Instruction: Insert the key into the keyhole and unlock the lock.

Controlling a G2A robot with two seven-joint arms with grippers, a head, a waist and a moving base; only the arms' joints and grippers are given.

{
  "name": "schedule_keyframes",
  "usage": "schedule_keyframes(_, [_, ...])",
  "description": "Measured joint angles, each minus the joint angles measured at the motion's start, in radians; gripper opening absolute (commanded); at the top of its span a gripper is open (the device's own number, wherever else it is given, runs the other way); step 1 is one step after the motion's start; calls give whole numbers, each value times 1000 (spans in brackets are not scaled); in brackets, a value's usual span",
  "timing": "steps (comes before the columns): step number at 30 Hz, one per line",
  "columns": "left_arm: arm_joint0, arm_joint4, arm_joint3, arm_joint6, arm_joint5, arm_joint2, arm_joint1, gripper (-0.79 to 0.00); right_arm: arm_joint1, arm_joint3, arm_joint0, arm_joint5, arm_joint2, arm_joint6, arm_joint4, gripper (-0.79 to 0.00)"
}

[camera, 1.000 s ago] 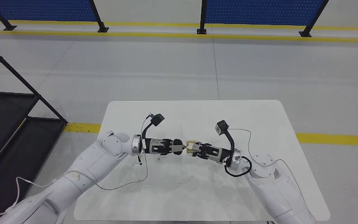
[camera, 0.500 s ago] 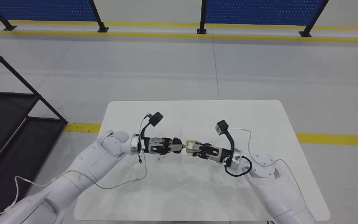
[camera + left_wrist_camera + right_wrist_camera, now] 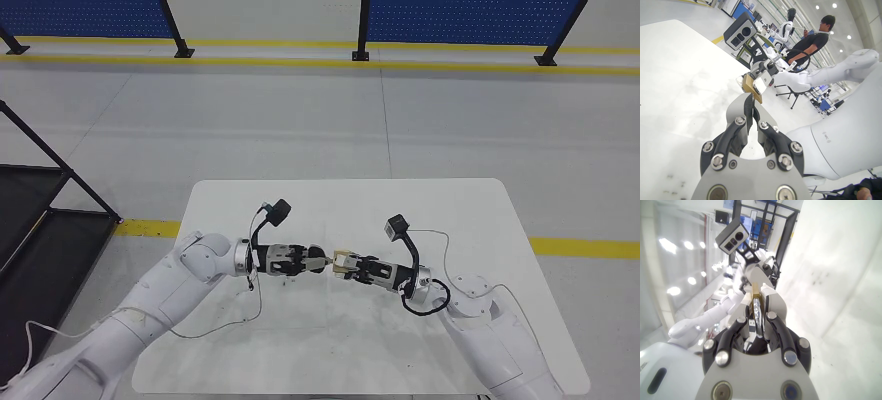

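- Over the last second the left gripper (image 3: 318, 262) has stayed tip to tip with the squarish brass padlock (image 3: 342, 261). Only its wrist has rolled a little, carrying the black camera on it slightly away from the padlock.
- The right gripper (image 3: 755, 289) has not shifted. Its fingers are clamped on the padlock's two flat faces and hold it in the air above the white rectangular table (image 3: 450, 210).
- The left gripper's pads are pressed together on a thin sliver of metal, the small metal key (image 3: 753, 101), which meets the padlock's near edge (image 3: 750, 89).
- Judgement: that small roll reads as either fine alignment or the start of the turn. Nothing shows the padlock open, so the unlocking is not yet done.
- The keyhole itself is hidden behind the left gripper's fingertips, so I cannot tell how deep the key sits, or whether it is in at all.
- The key's bow is buried between the pads.
- In the right wrist view, a shiny silver part (image 3: 757, 313) behind the padlock's body is probably the shackle. Whether it is latched cannot be made out.
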Motion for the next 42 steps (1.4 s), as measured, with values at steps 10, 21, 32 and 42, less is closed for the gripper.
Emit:
schedule_keyframes(10, [34, 132, -38, 83, 0, -40, -9, -785, 0, 0, 0, 0, 0, 0, 0, -785])
schedule_keyframes(21, [63, 254, -72, 169, 0, -71, -12, -785, 0, 0, 0, 0, 0, 0, 0, -785])
schedule_keyframes(32, [89, 406, -109, 285, 0, -87, -6, -785, 0, 0, 0, 0, 0, 0, 0, -785])
schedule_keyframes(42, [91, 529, -121, 405, 0, -78, 3, -785, 0, 0, 0, 0, 0, 0, 0, -785])
